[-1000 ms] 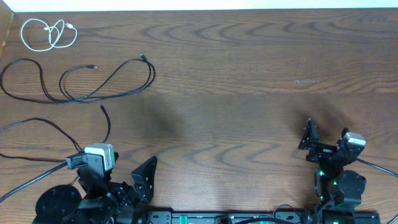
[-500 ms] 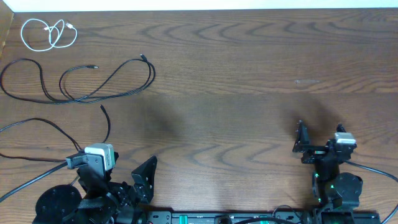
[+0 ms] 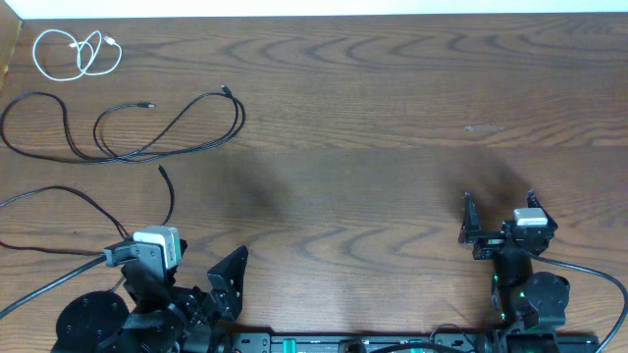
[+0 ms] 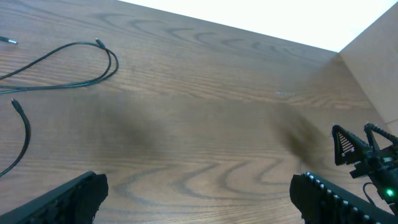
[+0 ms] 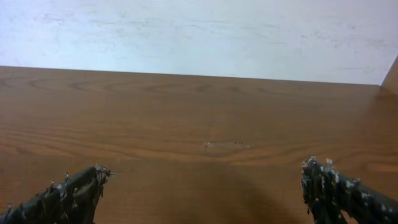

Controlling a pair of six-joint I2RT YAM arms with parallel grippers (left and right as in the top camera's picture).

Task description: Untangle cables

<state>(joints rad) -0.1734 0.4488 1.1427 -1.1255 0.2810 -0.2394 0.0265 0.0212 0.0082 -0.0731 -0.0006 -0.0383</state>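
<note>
table (image 3: 373, 118) edges: far edge meets a white wall (image 3: 294, 8); a wood side board (image 3: 10, 44) closes the far-left corner. near edge is taken up by both arm bases. centre + right of the top is open wood grain, so the widest room is there, btwn the two arms and out to the far edge.

left gripper (image 3: 228, 279) sits near-left, jaws wide apart, holding nothing; in the left wrist view both fingers (image 4: 68, 198) frame bare wood. right gripper (image 3: 498, 224) is near-right, jaws also spread, nothing btwn them.

cables all lie on the left side. white cable (image 3: 77, 52) is coiled in the far-left corner, well apart from both grippers. long black cable (image 3: 147, 147) loops across the left, nearer than the white one, far of the left gripper. another black cable (image 3: 169, 196), plug end up, curves just far of the left arm. right gripper is well apart from all of them.
</note>
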